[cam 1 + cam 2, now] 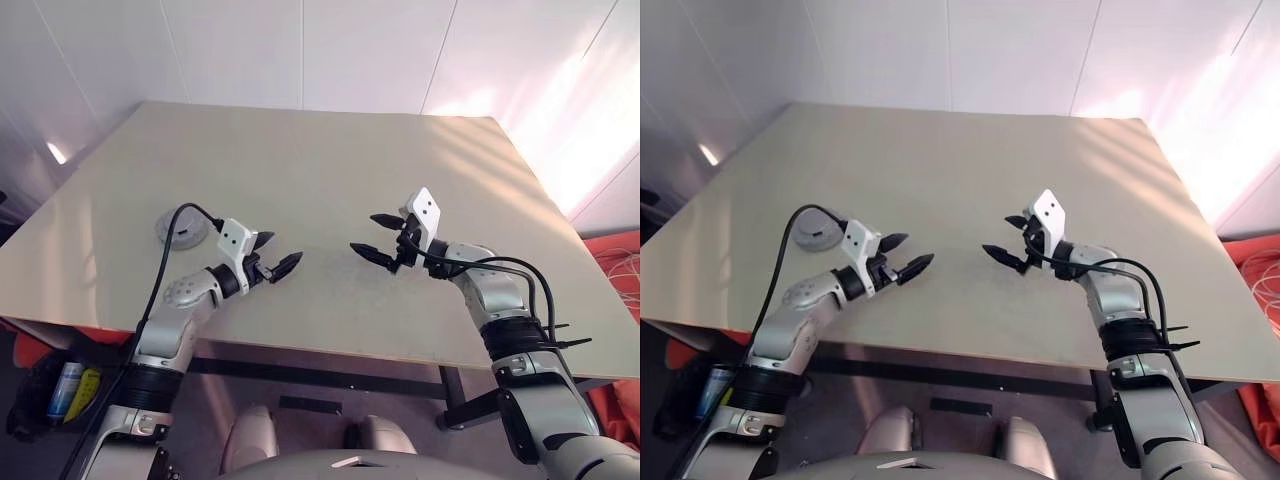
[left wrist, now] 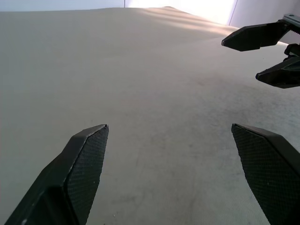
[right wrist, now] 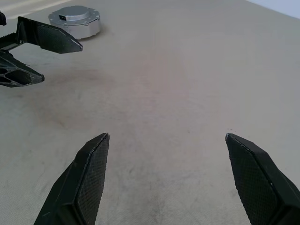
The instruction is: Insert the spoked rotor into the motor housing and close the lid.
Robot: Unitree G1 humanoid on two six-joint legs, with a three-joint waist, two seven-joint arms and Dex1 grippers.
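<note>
A round pale-silver motor housing [image 3: 75,21] [image 1: 182,228] stands on the table at the left, just beyond my left arm. The lid [image 3: 74,13], a silver disc with a raised hub, lies flat on top of it. The spoked rotor is hidden. My left gripper [image 1: 285,247] hovers low over the bare tabletop to the right of the housing, open and empty. My right gripper [image 1: 362,232] faces it from the right, a short gap away, also open with nothing between its fingers. Each wrist view shows the other gripper: the right one [image 2: 240,59] and the left one [image 3: 63,63].
The beige table [image 1: 330,160] reaches to a white wall at the back. A black cable [image 1: 165,265] arcs from my left arm past the housing. Orange material [image 1: 615,260] lies beyond the table's right edge, and a dark bag with bottles [image 1: 65,390] sits below the front left edge.
</note>
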